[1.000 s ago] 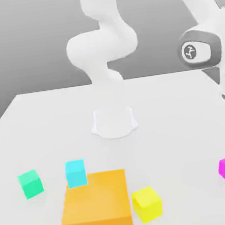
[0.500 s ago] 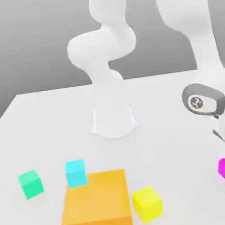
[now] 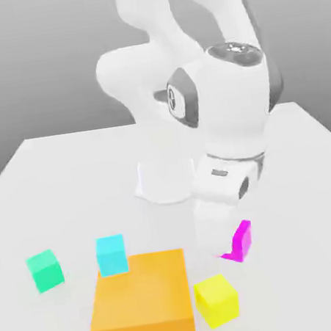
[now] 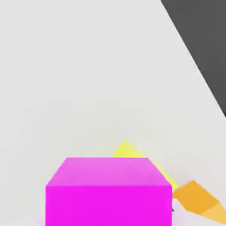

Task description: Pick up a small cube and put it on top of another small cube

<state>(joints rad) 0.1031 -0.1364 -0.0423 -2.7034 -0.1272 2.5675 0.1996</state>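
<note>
A: What do you have on the small plain magenta-pink cube [image 3: 240, 241]?

B: In the exterior view you see it at centre-right, lower half of the frame, tucked against the white robot hand. The hand covers most of it; only one side face and a sliver of the underside show. It appears to sit above the white tabletop [image 3: 52, 184], up and to the exterior view's right of the small yellow cube [image 3: 216, 300].

A: And the gripper [image 3: 225, 243]?

B: Fingers are hidden behind the hand's own body there. You can read it pressed together on the pink cube: in the hand view that cube [image 4: 108, 192] sits close under the camera, its lower part cut off by the frame edge.

A: Anything behind it?

B: Hand view: a corner of the yellow cube [image 4: 128, 150] pokes out behind the pink one, and a piece of the large flat orange block [image 4: 197, 199] shows at lower right, cut off.

A: The rest?

B: Exterior view, lower left: orange block [image 3: 142, 302], a small cyan cube [image 3: 111, 254] at its far corner, a small green cube [image 3: 45, 270] apart at left.
</note>
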